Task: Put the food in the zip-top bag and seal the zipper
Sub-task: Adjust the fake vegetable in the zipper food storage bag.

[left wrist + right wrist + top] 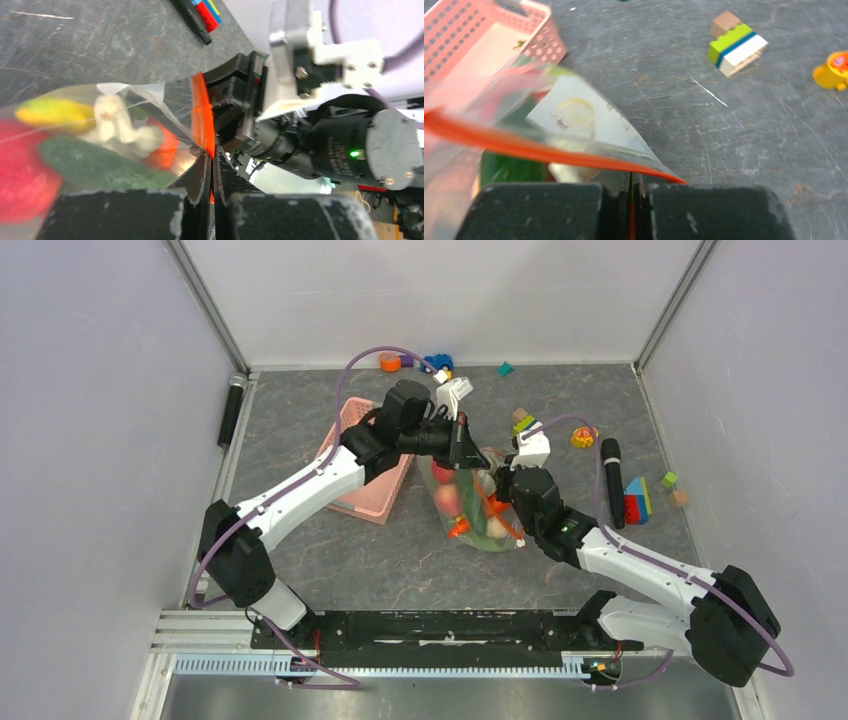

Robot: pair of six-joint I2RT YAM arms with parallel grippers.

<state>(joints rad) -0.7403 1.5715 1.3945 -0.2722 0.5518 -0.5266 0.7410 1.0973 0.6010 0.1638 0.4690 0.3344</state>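
Observation:
The zip-top bag [470,502] rests on the middle of the table, its mouth held up between both grippers. Through its clear plastic the food shows: a yellow banana [55,111], a white mushroom [117,127], a green cucumber [85,162], a red tomato [447,500] and an orange carrot [460,528]. My left gripper [212,167] is shut on the orange-red zipper [202,117] at the bag's far end [463,448]. My right gripper [631,176] is shut on the same zipper [524,147] near the bag's corner, below the white label [584,120]. In the top view the right gripper [507,478] is at the bag's right edge.
A pink lattice basket [365,455] lies just left of the bag. A black cylinder [611,480] and stacked coloured blocks [637,498] are to the right. A yellow toy [583,436] and a green-and-white block [736,45] lie behind the right gripper. Small toys [420,362] line the back wall.

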